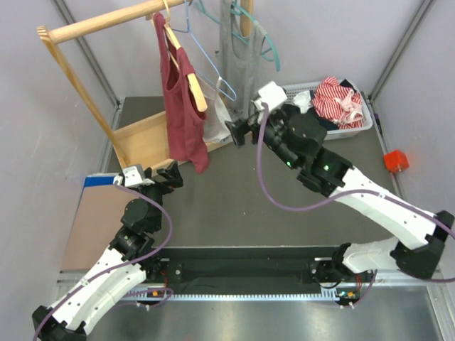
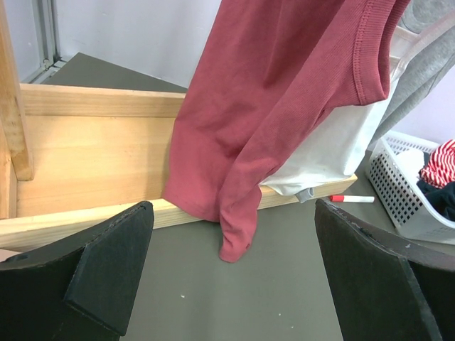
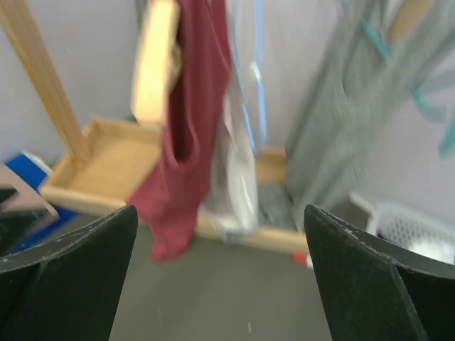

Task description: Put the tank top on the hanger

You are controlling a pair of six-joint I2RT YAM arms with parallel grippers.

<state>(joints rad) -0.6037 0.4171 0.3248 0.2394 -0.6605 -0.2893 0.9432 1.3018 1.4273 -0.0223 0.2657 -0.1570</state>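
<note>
Plain tank top [image 1: 183,121] hangs on the hanger [image 1: 197,92] — beneath the rail [image 1: 99,23].

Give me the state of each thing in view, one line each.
hanger: hanging from the rail, tilted.
tank top: hanging on the hanger, lopsided.
left gripper: jaws open, empty.
right gripper: jaws open, empty.
grey tank top: hanging from the rail.
basket: holds clothes.
</note>
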